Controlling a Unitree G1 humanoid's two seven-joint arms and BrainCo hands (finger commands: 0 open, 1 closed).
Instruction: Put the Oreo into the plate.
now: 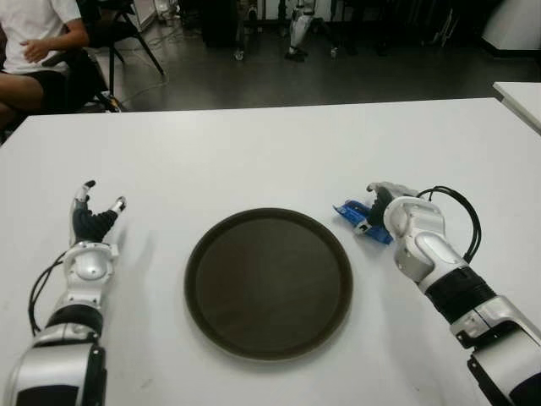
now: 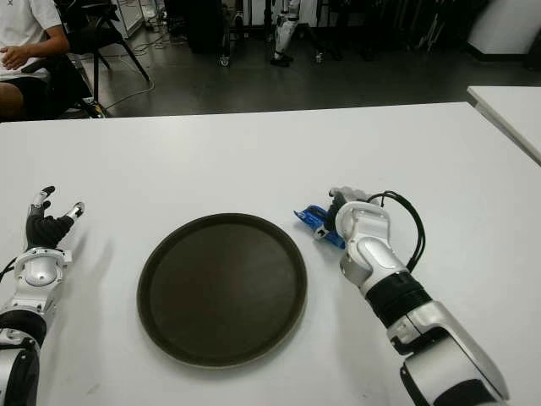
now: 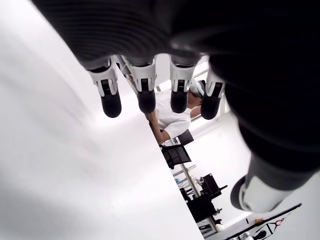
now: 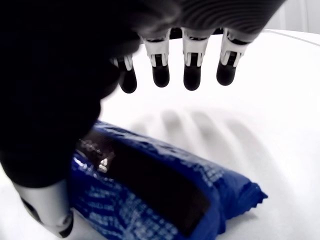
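Right wrist view: right hand [image 4: 165, 75] over Oreo [image 4: 160, 190], fingers apart, not clamped.
Oreo lies beside empty plate [image 1: 269, 283]; grasp and transfer remain. Left hand [image 1: 93, 222] idle, fingers spread.

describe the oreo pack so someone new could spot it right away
On the white table, find the round dark plate in the middle. Just off its right rim, under the open right hand, lies the Oreo pack. It is the only blue thing on the table, a crinkled wrapper.

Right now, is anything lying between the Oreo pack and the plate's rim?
No. In both eye views only bare white table separates the blue Oreo pack from the dark plate. The right hand is over the pack, fingers open.
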